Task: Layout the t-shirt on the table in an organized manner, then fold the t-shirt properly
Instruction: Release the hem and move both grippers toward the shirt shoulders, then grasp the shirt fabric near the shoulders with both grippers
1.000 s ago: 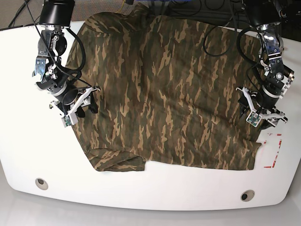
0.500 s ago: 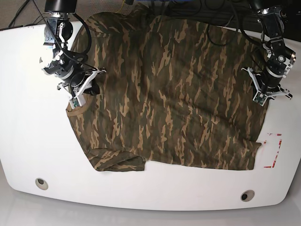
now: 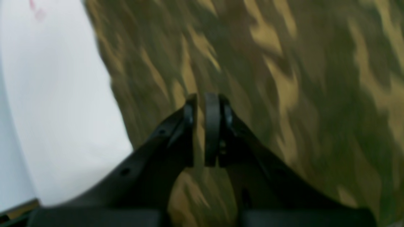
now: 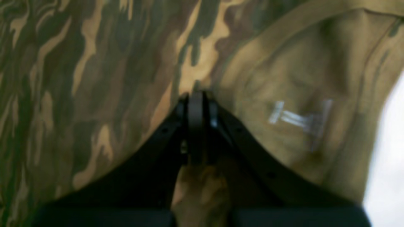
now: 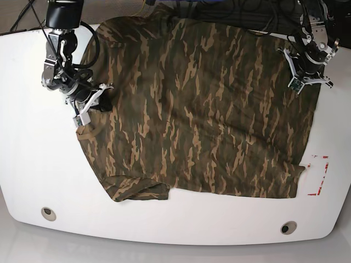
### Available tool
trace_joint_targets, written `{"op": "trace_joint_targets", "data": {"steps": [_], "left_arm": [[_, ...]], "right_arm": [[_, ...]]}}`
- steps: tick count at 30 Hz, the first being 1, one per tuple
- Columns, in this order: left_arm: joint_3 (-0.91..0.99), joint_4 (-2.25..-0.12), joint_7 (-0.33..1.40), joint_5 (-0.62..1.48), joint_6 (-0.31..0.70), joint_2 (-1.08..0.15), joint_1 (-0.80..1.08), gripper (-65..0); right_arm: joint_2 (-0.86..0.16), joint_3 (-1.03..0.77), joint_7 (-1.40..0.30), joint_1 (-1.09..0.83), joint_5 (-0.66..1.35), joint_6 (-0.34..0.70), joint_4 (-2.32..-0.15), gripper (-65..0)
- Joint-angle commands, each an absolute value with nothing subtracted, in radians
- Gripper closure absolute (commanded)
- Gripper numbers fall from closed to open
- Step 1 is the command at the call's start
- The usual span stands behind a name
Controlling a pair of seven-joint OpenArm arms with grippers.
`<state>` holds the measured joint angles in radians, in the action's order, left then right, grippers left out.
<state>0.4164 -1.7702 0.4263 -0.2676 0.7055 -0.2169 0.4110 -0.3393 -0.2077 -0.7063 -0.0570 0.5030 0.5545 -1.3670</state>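
Note:
The camouflage t-shirt (image 5: 203, 109) lies spread on the white table (image 5: 38, 164), neck toward the base view's left. One sleeve is folded under at the front left. My left gripper (image 5: 306, 86) is shut and hovers over the shirt's far right edge. In the left wrist view its fingers (image 3: 191, 110) stand together over blurred cloth (image 3: 284, 78). My right gripper (image 5: 100, 106) is shut at the shirt's left edge. In the right wrist view its tips (image 4: 195, 97) sit beside the tan inner collar with a white label (image 4: 300, 119). I see no cloth pinched by either gripper.
A red-marked rectangle (image 5: 319, 175) sits on the table by the shirt's front right corner. Two round grommet holes (image 5: 48, 212) (image 5: 288, 227) lie near the front edge. Dark cables (image 5: 236, 11) run behind the table's back edge.
Both arms have moved along the shirt's sides toward the back of the table, and both grippers have gone from open to shut. The shirt has stayed in place.

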Motion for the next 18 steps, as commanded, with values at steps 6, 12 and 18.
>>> {"op": "trace_joint_targets", "data": {"steps": [6,12,18], "left_arm": [[0.443,-1.785,0.410,-0.257,0.698,-0.206,0.464,-2.3],[0.440,-1.767,0.410,-0.255,0.698,-0.205,0.463,-2.3],[0.438,-1.767,0.410,-0.255,0.698,-0.205,0.458,-2.3]], "right_arm": [[-0.458,-0.214,-0.742,0.059,0.443,0.530,-1.237,-2.5],[-0.507,-0.213,-0.739,0.136,0.443,0.556,-1.156,-2.5],[-0.522,-0.211,-0.739,0.173,0.443,0.562,-1.133,-2.5]]}}
